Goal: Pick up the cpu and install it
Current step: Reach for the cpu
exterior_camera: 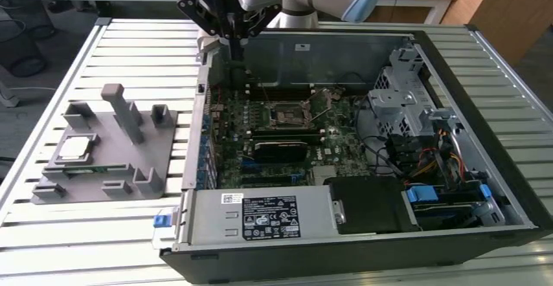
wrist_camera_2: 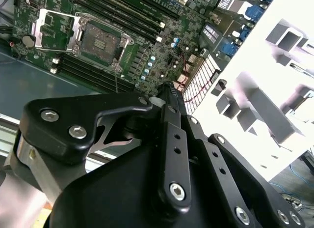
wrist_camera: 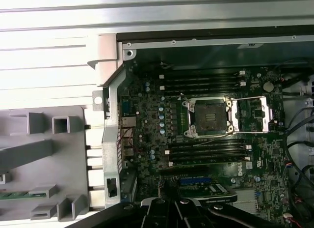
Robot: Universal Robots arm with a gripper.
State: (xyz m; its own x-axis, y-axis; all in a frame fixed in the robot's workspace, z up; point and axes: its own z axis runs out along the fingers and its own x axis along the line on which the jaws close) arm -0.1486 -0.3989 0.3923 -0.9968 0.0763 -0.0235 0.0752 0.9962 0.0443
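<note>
Noting the hand (exterior_camera: 235, 50) hanging above the rear wall of the open computer case (exterior_camera: 346, 260), near its corner at the exterior view's left, fingers pressed together and gripping nothing. Finding the cpu (exterior_camera: 74, 147) well apart from it, lying flat with its silver lid up on the grey fixture (exterior_camera: 129, 192), out on the slatted worktop (exterior_camera: 129, 46) at the exterior view's left. Logging no long axis, the chip being square; cannot tell which way it is pointing. Spotting a green memory stick (exterior_camera: 87, 167) just beside it. Getting, in both wrist views, the motherboard socket (wrist_camera: 210, 117) (wrist_camera_2: 100, 41) with its metal frame swung open and contacts exposed.
</note>
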